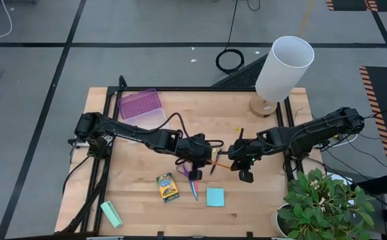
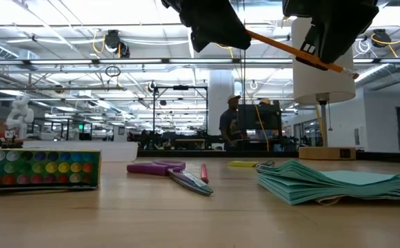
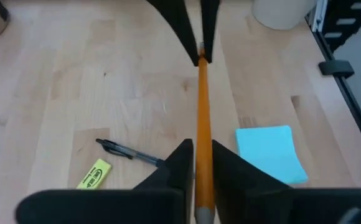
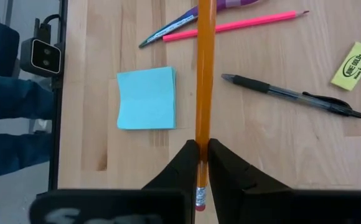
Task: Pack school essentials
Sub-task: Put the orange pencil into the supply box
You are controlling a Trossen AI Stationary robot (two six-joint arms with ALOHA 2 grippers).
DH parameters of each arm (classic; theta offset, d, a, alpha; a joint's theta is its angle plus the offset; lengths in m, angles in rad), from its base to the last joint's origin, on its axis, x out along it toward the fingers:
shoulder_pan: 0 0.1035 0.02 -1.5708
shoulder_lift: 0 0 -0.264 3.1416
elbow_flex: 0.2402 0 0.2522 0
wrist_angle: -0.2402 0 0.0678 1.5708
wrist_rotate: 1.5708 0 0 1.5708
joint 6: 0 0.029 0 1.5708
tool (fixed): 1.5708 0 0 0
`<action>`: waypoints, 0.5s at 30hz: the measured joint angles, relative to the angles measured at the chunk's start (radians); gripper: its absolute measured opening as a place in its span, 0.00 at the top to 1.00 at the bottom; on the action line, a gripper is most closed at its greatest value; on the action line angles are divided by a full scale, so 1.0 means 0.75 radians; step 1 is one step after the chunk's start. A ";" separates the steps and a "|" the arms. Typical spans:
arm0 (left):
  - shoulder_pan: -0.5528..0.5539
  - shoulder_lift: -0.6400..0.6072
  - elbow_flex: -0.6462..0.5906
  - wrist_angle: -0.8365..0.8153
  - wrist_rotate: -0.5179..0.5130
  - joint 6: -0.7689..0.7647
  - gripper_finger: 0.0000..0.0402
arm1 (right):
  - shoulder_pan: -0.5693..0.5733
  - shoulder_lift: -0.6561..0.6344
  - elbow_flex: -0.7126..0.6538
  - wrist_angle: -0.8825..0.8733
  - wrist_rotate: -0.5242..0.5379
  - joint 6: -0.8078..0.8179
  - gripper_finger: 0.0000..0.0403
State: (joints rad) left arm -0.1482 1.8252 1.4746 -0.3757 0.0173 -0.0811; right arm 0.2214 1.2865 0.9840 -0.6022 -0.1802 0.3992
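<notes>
Grippers, left (image 3: 198,168) and right (image 4: 199,163), both clamp orange pencil (image 4: 204,74) midair.

Table lamp (image 1: 283,67): white shade, wooden base, on the table's far right corner.
Purple-lidded box (image 1: 140,105): sits at the far left of the tabletop.
Mint-green block (image 1: 111,214): near the front left edge, lying at a slant.
Potted plant (image 1: 327,203): leafy, off the front right corner.
</notes>
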 joint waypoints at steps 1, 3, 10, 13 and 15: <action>0.000 0.000 0.000 0.006 -0.002 -0.001 0.84 | 0.000 0.000 0.000 0.000 0.000 0.000 0.95; -0.001 0.000 0.000 0.017 -0.003 -0.001 0.80 | 0.000 0.000 0.000 0.000 0.000 0.000 0.95; -0.007 0.000 0.000 0.044 -0.021 0.003 0.76 | 0.000 0.000 0.000 0.000 0.000 0.010 0.95; -0.007 0.000 0.000 0.040 -0.021 0.002 0.79 | 0.000 0.000 0.000 0.000 -0.001 0.010 0.95; -0.007 0.000 0.000 0.040 -0.021 0.006 0.83 | 0.000 0.000 0.000 0.000 -0.001 0.010 0.95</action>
State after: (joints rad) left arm -0.1535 1.8252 1.4746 -0.3458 0.0013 -0.0769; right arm 0.2214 1.2865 0.9840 -0.6022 -0.1806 0.4068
